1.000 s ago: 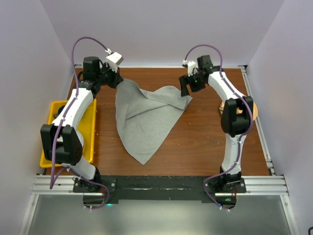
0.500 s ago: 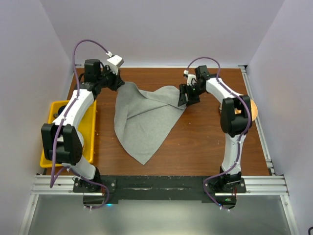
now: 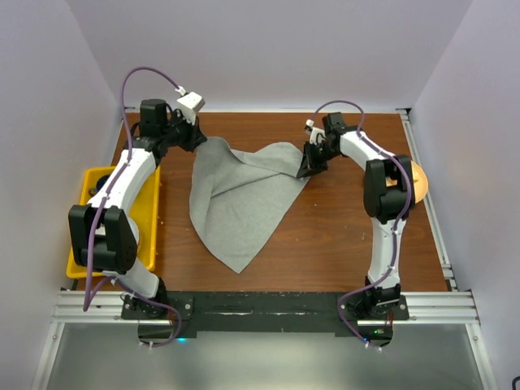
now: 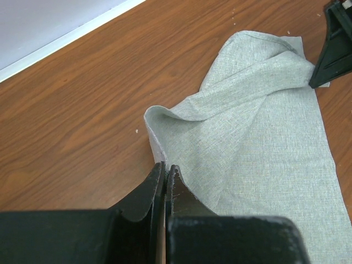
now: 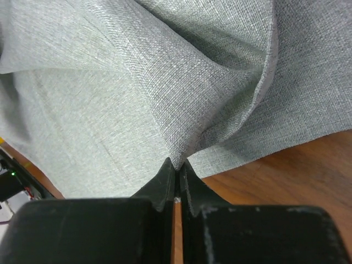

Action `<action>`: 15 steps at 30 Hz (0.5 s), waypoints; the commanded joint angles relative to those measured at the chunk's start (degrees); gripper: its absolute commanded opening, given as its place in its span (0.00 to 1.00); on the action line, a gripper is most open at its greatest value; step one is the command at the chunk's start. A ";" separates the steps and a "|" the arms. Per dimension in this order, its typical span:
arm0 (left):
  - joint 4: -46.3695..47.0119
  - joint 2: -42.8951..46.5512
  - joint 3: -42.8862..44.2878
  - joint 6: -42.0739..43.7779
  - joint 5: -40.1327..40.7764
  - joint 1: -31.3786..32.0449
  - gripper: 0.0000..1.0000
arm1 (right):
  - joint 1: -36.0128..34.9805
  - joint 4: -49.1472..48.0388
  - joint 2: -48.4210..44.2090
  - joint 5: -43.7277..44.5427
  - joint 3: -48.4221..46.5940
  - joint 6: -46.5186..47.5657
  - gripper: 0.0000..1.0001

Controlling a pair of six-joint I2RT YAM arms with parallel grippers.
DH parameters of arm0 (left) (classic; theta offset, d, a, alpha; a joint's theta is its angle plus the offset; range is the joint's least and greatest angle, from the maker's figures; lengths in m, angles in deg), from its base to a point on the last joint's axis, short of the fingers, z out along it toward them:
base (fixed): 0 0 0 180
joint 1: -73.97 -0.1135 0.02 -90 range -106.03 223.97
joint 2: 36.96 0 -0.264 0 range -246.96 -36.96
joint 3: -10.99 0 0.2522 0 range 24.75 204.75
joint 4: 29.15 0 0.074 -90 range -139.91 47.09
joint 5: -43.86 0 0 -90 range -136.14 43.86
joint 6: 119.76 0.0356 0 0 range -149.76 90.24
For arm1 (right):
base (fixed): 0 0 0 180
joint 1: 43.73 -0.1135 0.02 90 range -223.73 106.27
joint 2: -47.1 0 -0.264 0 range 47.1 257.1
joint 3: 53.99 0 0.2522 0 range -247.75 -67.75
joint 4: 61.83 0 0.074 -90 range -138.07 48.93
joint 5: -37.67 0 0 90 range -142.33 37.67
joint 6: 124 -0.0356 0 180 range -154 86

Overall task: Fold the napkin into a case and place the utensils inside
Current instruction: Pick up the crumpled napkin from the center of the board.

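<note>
Both left fingers point(image 4: 140, 201) and right fingers point(image 5: 158, 184) pinch the napkin point(image 3: 240, 207), seemingly at far corners.

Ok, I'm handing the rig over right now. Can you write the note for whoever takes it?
Left hand: shut on the napkin, pinching its far left end.
Right hand: shut on the napkin, pinching its far right edge.
Napkin: lies rumpled on the table, with its near corner pointing toward the arm bases and a ridge of slack between the two hands.
Done: both far ends are gripped. No fold made yet.
Left: fold it into the case, then put the utensils inside. No utensils show clearly in any view, so find them first.
</note>
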State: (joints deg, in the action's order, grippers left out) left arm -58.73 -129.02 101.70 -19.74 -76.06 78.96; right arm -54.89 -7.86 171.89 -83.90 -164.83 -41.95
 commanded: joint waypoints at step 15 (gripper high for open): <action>-12.31 21.30 -2.60 6.06 5.48 -3.76 0.00 | 4.57 3.22 -43.73 -3.16 10.77 5.93 0.00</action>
State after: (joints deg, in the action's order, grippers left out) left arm -67.75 -110.11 97.85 -15.69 -74.15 75.27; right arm -50.32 -5.81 133.84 -86.78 -155.91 -36.11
